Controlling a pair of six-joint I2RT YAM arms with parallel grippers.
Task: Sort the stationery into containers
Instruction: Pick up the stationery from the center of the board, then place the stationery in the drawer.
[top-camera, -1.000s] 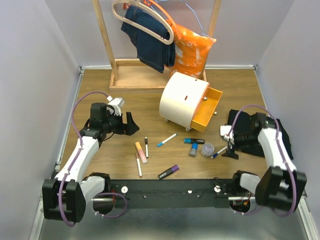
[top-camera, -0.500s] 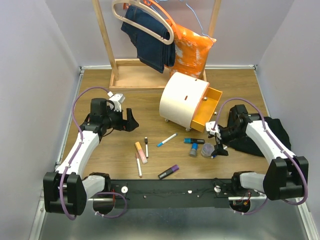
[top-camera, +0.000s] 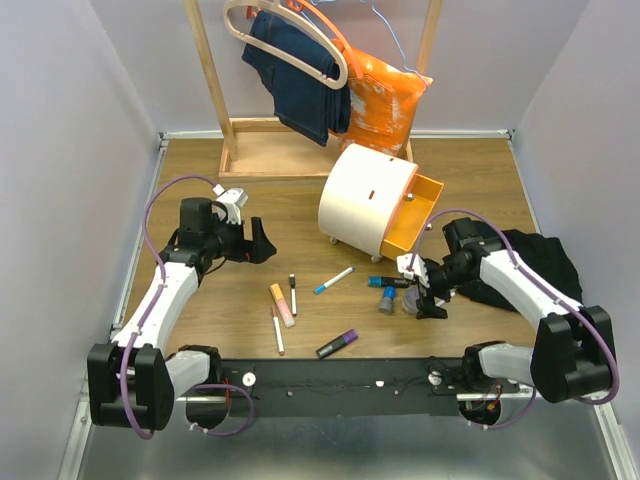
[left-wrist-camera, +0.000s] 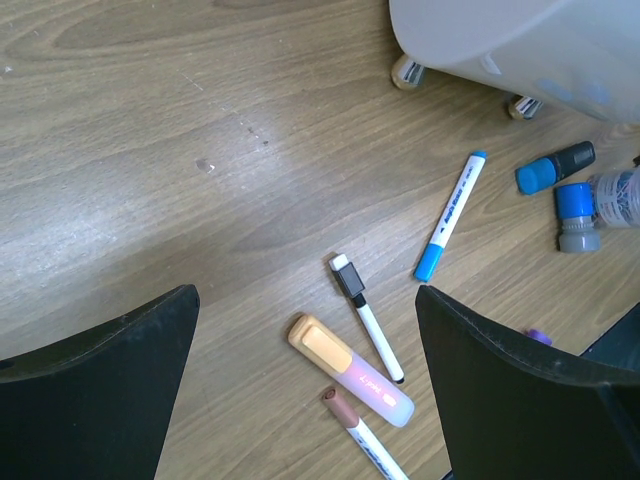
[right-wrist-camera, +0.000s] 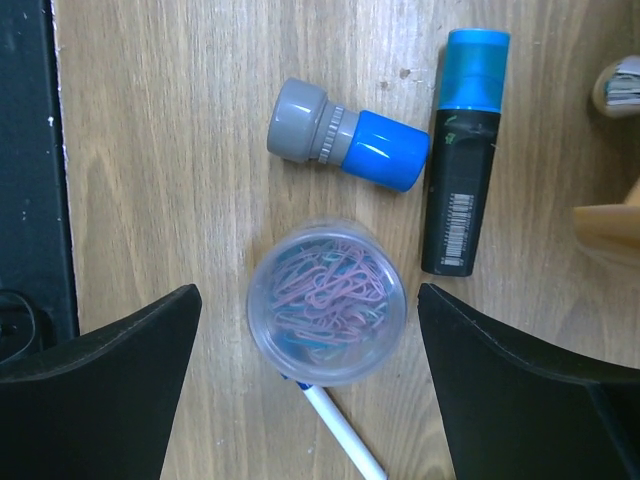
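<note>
The left end effector (top-camera: 258, 243) hovers over the bare counter (top-camera: 230, 300) at the left, almost where it was a second ago. Its fingers are spread wide with nothing between them. To its right on the counter lie an orange-pink highlighter (top-camera: 281, 304), a slim black-capped white pen (top-camera: 293, 294), a blue-capped white pen (top-camera: 333, 280) and a purple marker (top-camera: 338, 343), none of them moved. Behind them the cream cabinet (top-camera: 365, 200) stands with its orange drawer (top-camera: 418, 222) pulled out. The right end effector (top-camera: 425, 300) has swung leftward off the dark cloth (top-camera: 540, 262). It now hangs over a clear round tub of paper clips (right-wrist-camera: 328, 300), with its fingers apart on either side and not touching it. Beside the tub lie a grey-and-blue cap-like piece (right-wrist-camera: 347, 140) and a blue-capped black marker (right-wrist-camera: 463, 170).
</note>
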